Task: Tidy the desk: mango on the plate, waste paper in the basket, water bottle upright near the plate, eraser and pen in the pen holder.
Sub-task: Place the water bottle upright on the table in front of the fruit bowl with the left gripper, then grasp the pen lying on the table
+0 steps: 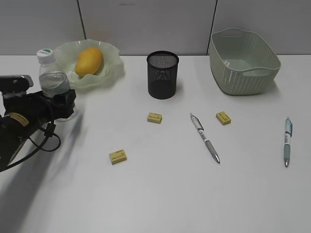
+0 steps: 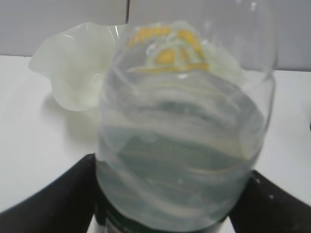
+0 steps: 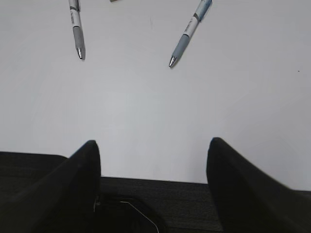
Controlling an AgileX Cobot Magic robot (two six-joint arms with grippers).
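The left end effector [image 1: 65, 99] sits at the bench's [image 1: 160, 194] left edge in the exterior view, with its dark fingers round the lower body of the water bottle [image 1: 52, 80]. The bottle stands upright, white cap up, just beside the plate [image 1: 112, 53], and the mango [image 1: 89, 60] lies in the plate. The pen holder [image 1: 163, 75] stands mid-bench and the basket [image 1: 245, 77] at the far right. Three erasers [image 1: 154, 117] [image 1: 223, 118] [image 1: 117, 156] and two pens [image 1: 205, 138] [image 1: 287, 141] lie loose in front of them, and no waste paper shows on the bench. In the left wrist view the bottle fills the space between the two fingers [image 2: 58, 199]. Each finger is close against a side of it, but I cannot tell whether they press on it or only flank it. The bottle looks thin-walled, smooth and partly full. It is likely light, a little slippery and easily dented or tipped, so a low hold across the label band seems safest. The right wrist view shows the right end effector [image 3: 153, 165] wide open and empty above bare bench, with both pen tips pointing toward it from well ahead. The pens should be stiff, light and inclined to roll, and are best pinched across the barrel near the middle. The erasers are small firm blocks, best taken across their short sides.
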